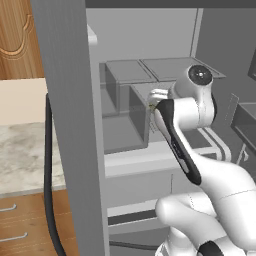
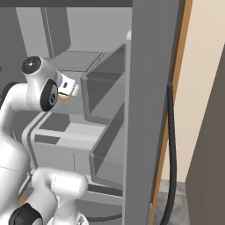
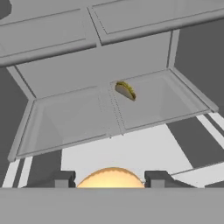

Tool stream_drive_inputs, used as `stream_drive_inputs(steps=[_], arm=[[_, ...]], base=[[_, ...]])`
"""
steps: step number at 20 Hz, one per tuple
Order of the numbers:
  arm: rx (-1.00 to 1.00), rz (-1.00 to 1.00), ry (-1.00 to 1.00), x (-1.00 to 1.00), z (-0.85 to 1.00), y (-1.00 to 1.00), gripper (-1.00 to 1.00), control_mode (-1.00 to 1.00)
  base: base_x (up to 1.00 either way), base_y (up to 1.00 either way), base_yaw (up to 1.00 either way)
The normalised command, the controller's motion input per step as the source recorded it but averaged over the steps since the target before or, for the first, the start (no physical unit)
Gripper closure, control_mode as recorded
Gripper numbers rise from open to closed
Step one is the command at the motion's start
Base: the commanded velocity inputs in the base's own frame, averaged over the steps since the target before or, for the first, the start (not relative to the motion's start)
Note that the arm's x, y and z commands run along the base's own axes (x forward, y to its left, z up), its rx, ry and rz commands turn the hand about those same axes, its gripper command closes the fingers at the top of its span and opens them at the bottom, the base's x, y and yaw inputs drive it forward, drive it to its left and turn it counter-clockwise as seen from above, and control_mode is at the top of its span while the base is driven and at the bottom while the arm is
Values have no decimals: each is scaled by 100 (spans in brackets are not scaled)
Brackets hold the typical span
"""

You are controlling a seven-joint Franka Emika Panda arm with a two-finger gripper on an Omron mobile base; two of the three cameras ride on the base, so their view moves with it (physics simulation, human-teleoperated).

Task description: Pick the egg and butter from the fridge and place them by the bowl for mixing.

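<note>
Gripper (image 3: 109,180) is clamped on the egg (image 3: 110,177), its pale-yellow dome sitting between the two fingertips (image 3: 64,178), inside the fridge (image 1: 70,125) in front of the bins. Egg looks light, smooth, round and fragile, so I'd keep the squeeze gentle across its widest part and avoid knocks on the way out. Butter (image 3: 125,90) leans in the back left corner of the right-hand bin (image 3: 183,94), alone in there; left bin (image 3: 30,127) looks bare; it's a thin stiff stick, best pinched across its narrow sides.
</note>
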Motion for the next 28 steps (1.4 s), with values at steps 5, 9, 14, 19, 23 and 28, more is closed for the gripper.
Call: stream_drive_inputs(steps=[5, 9, 14, 19, 23, 28], arm=[[4, -5, 8, -22, -9, 3, 100, -100], [0, 0, 0, 0, 0, 0, 100, 100], [0, 0, 0, 0, 0, 0, 100, 100], [0, 0, 0, 0, 0, 0, 100, 100], [0, 0, 0, 0, 0, 0, 100, 100], [0, 0, 0, 0, 0, 0, 100, 100]], base=[[0, 0, 0], [-8, 0, 0], [-66, 0, -6], [-78, 0, -1], [-81, 0, 0], [-87, 0, -1]])
